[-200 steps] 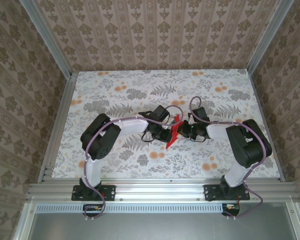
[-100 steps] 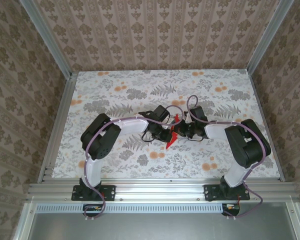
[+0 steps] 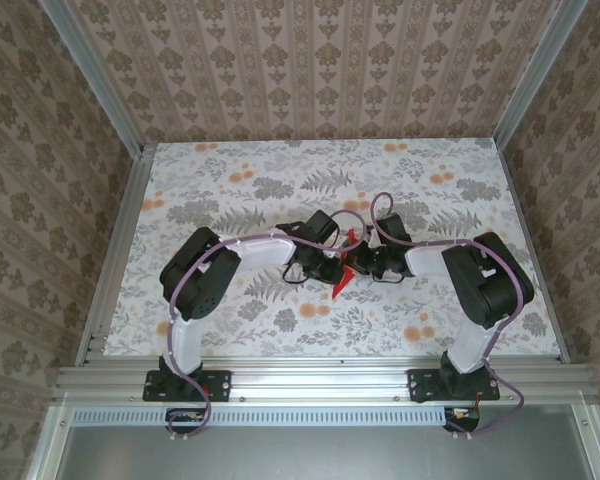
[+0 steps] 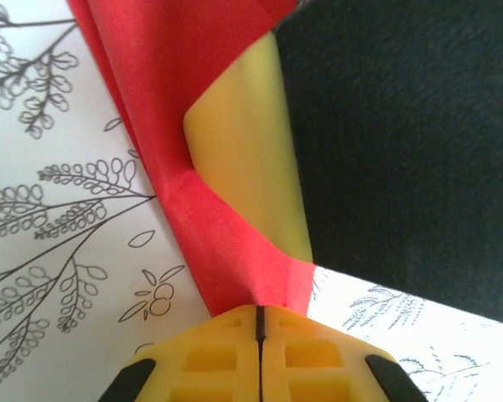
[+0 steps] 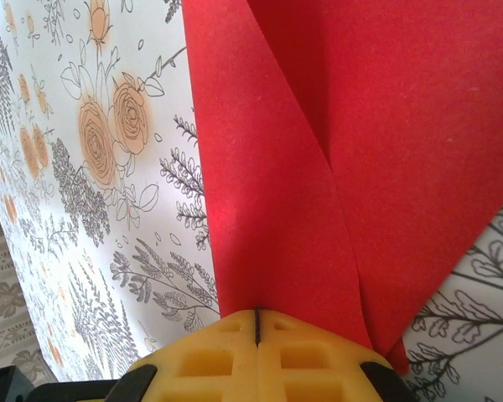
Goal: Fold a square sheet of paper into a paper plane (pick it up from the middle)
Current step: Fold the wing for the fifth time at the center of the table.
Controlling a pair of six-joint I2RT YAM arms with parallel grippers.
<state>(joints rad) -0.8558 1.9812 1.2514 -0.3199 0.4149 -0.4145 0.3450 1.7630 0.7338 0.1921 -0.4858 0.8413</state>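
Grip confirmed right side only: left gripper (image 3: 334,268) (image 4: 260,311) is opening slightly and right gripper (image 3: 364,264) (image 5: 257,316) is clamped tight on the red paper (image 3: 342,282) (image 4: 226,243) (image 5: 318,167) at the middle of the table (image 3: 280,180). Paper is folded narrow and pointed, tip toward the near edge.

a flat rectangular table (image 3: 230,160) covered in white material printed with grey ferns, leaves and orange flowers, edged on its left, right and near sides by silver aluminium rails (image 3: 320,380).
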